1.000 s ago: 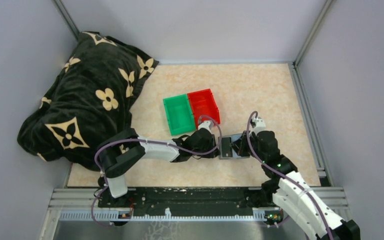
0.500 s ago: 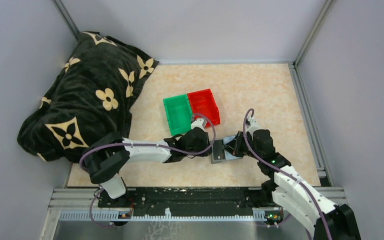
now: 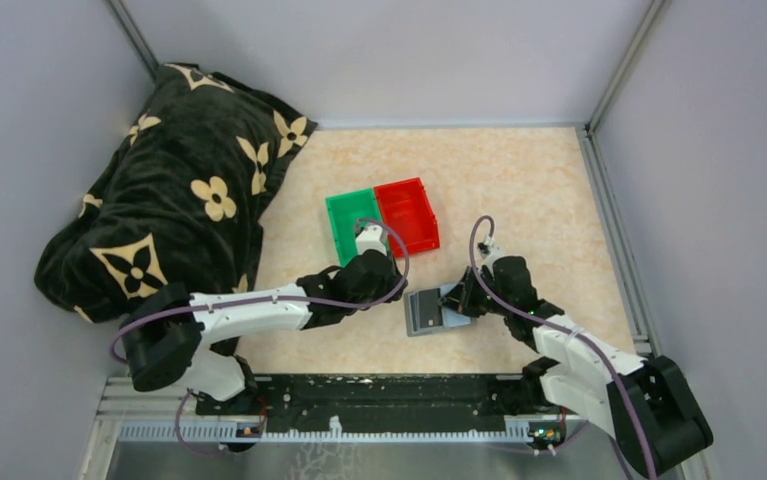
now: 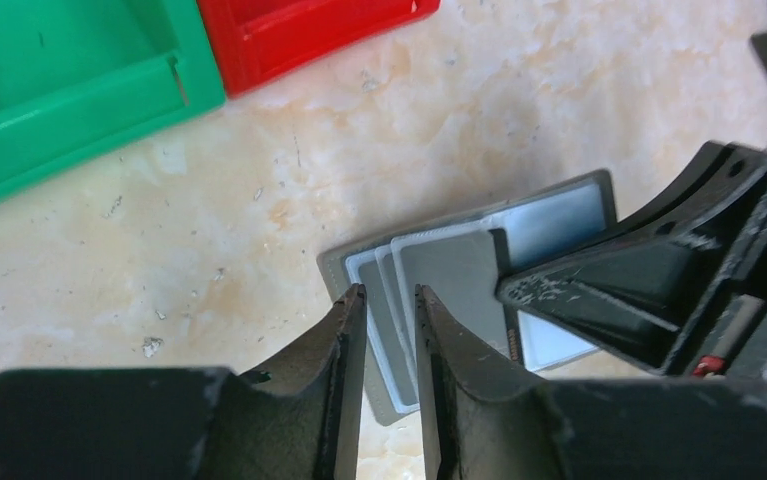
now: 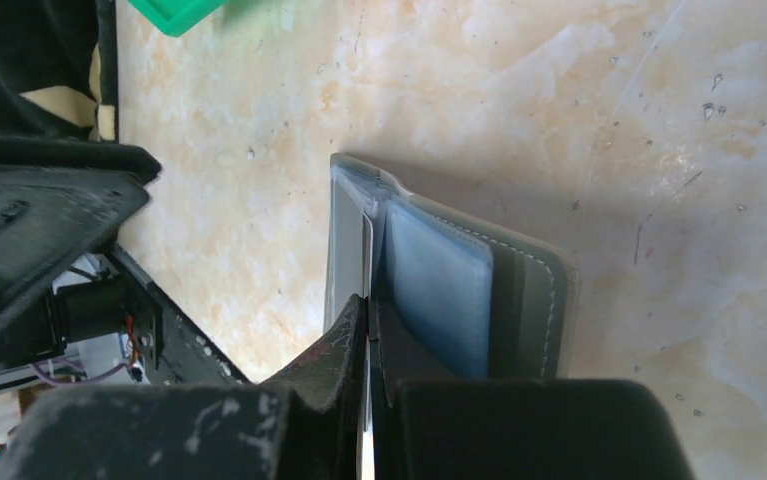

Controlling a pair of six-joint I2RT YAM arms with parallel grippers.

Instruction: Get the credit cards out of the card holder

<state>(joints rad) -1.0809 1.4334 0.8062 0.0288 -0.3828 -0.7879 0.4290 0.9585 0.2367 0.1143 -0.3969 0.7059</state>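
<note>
Card holder (image 3: 427, 313) lying open on tabletop (image 3: 519, 180), on the arms' side of green bin (image 3: 351, 228) and red bin (image 3: 406, 212), left pincer (image 4: 387, 296) narrowly parted over its left edge, nothing seen gripped, right pincer (image 5: 368, 305) closed tight, tips pressed on an inner panel.

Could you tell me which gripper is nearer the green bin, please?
Left. The left gripper is just in front of the green bin; the right gripper is farther, across the wallet.

The wallet (image 3: 424, 314) has slid left and nearer the bases. The left gripper (image 4: 390, 293) has drawn back leftward before it; the right gripper (image 5: 370, 303) has followed behind it.
</note>
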